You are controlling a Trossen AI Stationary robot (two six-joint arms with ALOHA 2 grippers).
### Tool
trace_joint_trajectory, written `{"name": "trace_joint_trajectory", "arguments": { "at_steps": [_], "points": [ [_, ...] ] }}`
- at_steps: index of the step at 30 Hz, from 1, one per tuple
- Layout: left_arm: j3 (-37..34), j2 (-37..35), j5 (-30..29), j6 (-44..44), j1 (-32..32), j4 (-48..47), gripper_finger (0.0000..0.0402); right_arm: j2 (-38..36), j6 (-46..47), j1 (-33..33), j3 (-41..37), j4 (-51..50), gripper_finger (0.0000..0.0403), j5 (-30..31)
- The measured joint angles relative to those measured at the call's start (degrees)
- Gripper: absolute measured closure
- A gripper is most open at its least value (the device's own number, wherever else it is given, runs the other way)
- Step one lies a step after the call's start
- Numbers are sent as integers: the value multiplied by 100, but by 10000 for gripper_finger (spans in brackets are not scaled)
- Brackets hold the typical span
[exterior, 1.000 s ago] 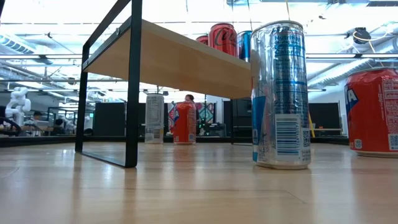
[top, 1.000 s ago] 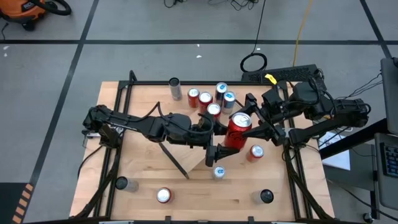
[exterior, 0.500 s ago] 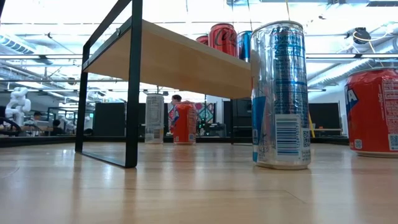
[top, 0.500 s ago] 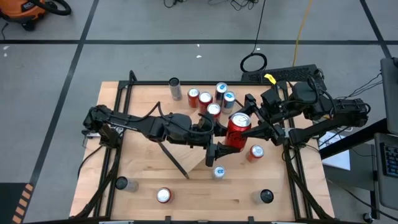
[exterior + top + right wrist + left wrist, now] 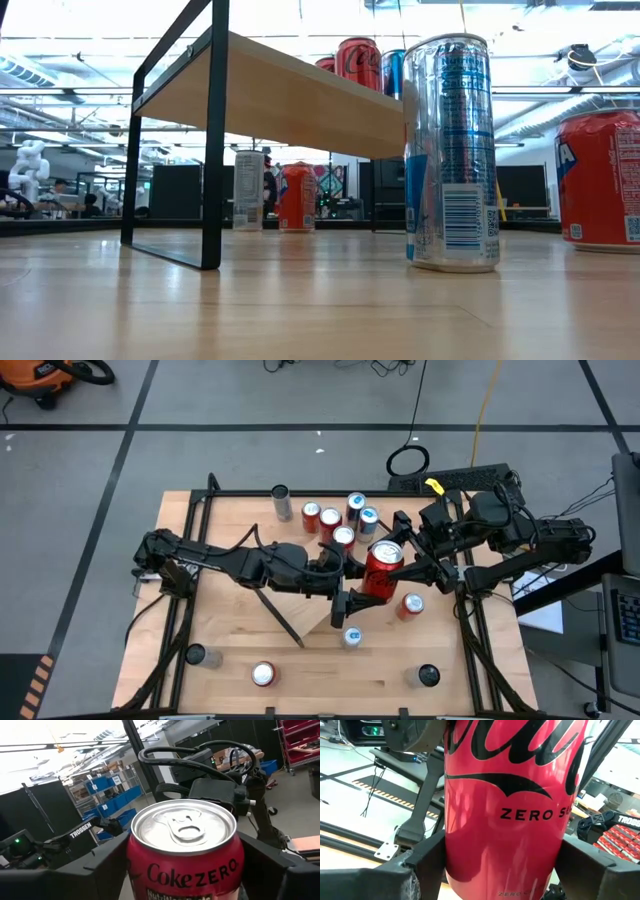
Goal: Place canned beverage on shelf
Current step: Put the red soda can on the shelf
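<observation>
A red Coke Zero can (image 5: 383, 563) is held upright in the air, high over the table's middle, between my two grippers. My left gripper (image 5: 352, 582) comes from the table's left and is shut on the can's lower body (image 5: 510, 810). My right gripper (image 5: 405, 560) comes from the right and is shut on its upper body (image 5: 185, 850). The shelf (image 5: 310, 608) is a light-wood board on black brackets (image 5: 210, 150), running from near left to far right. Other cans (image 5: 358, 62) stand on its far end. The held can's base rests on nothing. My left gripper pinches the can's lower body (image 5: 451, 865) between its two fingers, one on each side, coming level from the table's left. The can is held upright. My right gripper pinches the can's upper body (image 5: 134, 865), just under the rim, between its two fingers, coming level from the right.
Several cans (image 5: 340, 520) cluster at the far middle. A slim silver-blue can (image 5: 352, 637) and a red can (image 5: 410, 605) stand just near of the grippers. More cans (image 5: 263, 675) stand along the near edge, and one (image 5: 282, 503) at the far edge.
</observation>
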Motion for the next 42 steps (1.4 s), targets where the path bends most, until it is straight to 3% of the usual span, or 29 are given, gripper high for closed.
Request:
{"name": "trace_joint_trajectory", "arguments": {
  "at_steps": [11,19,30,38,42],
  "points": [
    [0,0,-623,160,4,4,102,-104,197,0,0,-183,46,795],
    [0,0,-1185,179,0,-9,102,-322,170,0,-2,-230,36,1423],
    [0,0,-3097,901,4,-5,102,-602,-23,22,-2,-463,36,2323],
    [2,-2,-4411,1532,32,2,102,-492,-716,444,-2,-447,36,4098],
    [4,-2,-4959,1820,132,0,102,-246,-1014,579,-4,-382,35,4519]
  ]
}}
